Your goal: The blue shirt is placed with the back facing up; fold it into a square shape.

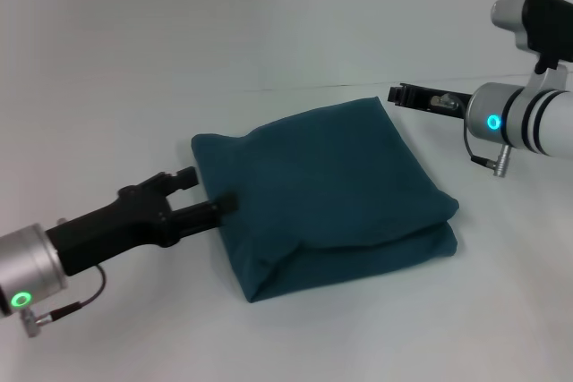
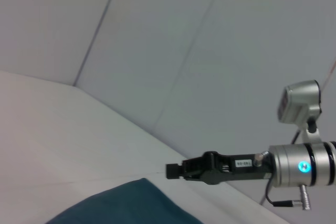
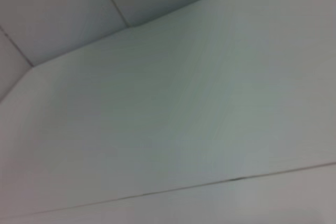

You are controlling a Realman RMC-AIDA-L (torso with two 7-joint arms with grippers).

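We count one folded blue shirt (image 1: 327, 194), one left gripper (image 1: 208, 192), one right gripper (image 1: 397, 93).

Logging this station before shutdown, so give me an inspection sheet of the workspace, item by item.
Surface: white table, bare around the work.
Job's things: blue shirt folded into a rough square, layered edges showing at the near side.
Clutter: nothing seen.
Grippers: left end effector open at the shirt's left edge; right end effector off its far right corner, apart from it.
Cables: short lead at each wrist.
Surroundings: plain pale wall panels.
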